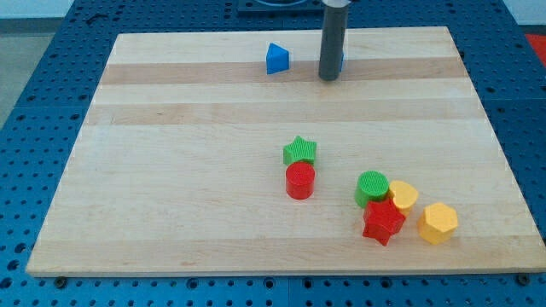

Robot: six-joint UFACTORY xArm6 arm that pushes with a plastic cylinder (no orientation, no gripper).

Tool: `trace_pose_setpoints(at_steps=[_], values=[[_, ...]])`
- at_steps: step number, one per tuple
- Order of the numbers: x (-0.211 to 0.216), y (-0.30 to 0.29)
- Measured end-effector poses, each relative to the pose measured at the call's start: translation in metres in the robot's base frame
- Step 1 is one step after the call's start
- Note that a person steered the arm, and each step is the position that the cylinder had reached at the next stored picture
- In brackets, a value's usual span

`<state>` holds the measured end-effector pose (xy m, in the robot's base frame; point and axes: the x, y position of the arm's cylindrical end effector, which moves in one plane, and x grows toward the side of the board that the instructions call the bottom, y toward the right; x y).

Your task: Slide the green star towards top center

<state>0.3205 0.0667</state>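
Nearest the view's bottom, at the right, sits a cluster: red star [383, 223], yellow hexagon [438, 223], yellow heart [403, 196] and green cylinder [372, 188]. The red star touches both the heart and the green cylinder; the hexagon lies just beside them, contact not certain.

Next up, near the middle of the desk [171, 188], the red cylinder [299, 181] stands directly below the green star [300, 151], the 2 touching or nearly so. The green star is the part to move. It lies a little right of centre, well apart from the top edge.

Handling, as a judgement: the green star looks like a small, rigid, light block that should slide easily on the smooth wood. Its points give uneven contact faces, so an off-centre push is likely to spin it rather than drive it straight. Best contact is on its lower side, pushing toward the view's top. That side is blocked by the red cylinder, so access is tight; pushing through the cylinder may carry both.

Farthest, near the top edge, a blue block [276, 59] stands left of my tip [329, 78], which rests on the desk well apart from the green star. A 2nd blue piece shows behind the rod, shape unclear.

No pincer is fitted, so no open or closed state applies
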Motion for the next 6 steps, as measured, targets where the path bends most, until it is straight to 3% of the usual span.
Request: trace_pose_setpoints(at_steps=[1,4,6], values=[[0.052,0.012],[0.102,0.014],[0.147,-0.041]])
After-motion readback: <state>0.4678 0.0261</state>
